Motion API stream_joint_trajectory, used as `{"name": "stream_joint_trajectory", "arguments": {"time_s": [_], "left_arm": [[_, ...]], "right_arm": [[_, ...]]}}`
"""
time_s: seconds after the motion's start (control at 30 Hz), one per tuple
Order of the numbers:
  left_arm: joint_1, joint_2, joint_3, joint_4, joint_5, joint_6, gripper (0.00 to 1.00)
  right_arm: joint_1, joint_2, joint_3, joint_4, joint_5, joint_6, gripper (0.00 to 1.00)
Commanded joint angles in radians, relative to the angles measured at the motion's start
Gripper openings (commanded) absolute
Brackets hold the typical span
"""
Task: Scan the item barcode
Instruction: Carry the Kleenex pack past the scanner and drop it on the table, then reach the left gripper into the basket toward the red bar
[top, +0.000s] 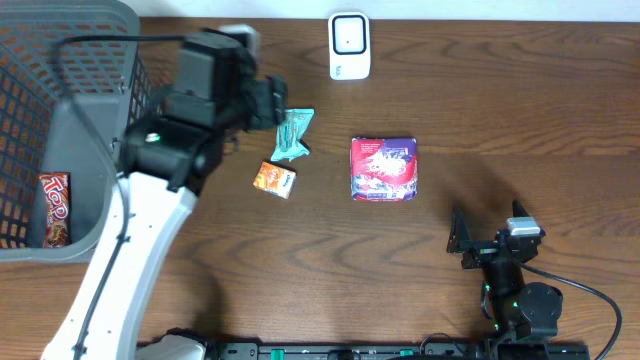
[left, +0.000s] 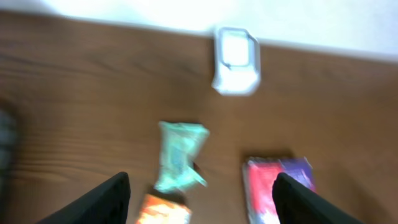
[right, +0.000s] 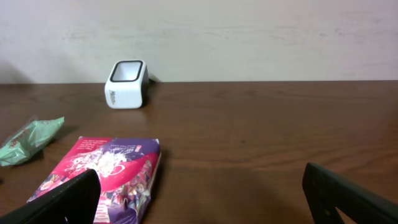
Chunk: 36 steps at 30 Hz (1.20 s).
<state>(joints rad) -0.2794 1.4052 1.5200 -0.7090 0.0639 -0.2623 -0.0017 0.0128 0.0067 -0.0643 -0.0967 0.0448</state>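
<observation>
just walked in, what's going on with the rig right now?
The left gripper hangs open by a green packet and an orange packet on the table, holding nothing. A red and purple bag lies beside them; the scanner stands at the far edge. The right gripper sits open and idle near the front.

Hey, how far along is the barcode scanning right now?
Possibly done: one candy bar lies in the basket, but I can't tell if it was scanned. In hand: nothing; the left fingers stand open near the green packet, and the right fingers are open too. Left: that packet, the orange packet and the red-purple bag lie on the table, none at the scanner.
</observation>
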Motion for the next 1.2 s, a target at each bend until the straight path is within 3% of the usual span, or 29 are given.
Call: {"name": "stream_joint_trajectory", "arguments": {"time_s": [0.0, 0.2, 0.63, 0.9, 1.17], "left_arm": [[0.082, -0.052, 0.038, -0.001, -0.194, 0.003, 0.75], [0.262, -0.053, 0.038, -0.021, -0.294, 0.003, 0.81], [0.62, -0.03, 0.018, -0.051, -0.294, -0.032, 0.85], [0.752, 0.082, 0.006, -0.138, -0.298, -0.056, 0.86], [0.803, 0.237, 0.003, -0.229, -0.425, -0.056, 0.86]], "right_arm": [[-0.006, -0.004, -0.001, -0.005, 0.005, 0.013, 0.99], [-0.006, -0.004, -0.001, -0.005, 0.005, 0.013, 0.99], [-0.006, -0.004, -0.001, -0.005, 0.005, 0.013, 0.99], [-0.006, -0.004, -0.001, -0.005, 0.005, 0.013, 0.99], [-0.006, -0.004, -0.001, -0.005, 0.005, 0.013, 0.99]]}}
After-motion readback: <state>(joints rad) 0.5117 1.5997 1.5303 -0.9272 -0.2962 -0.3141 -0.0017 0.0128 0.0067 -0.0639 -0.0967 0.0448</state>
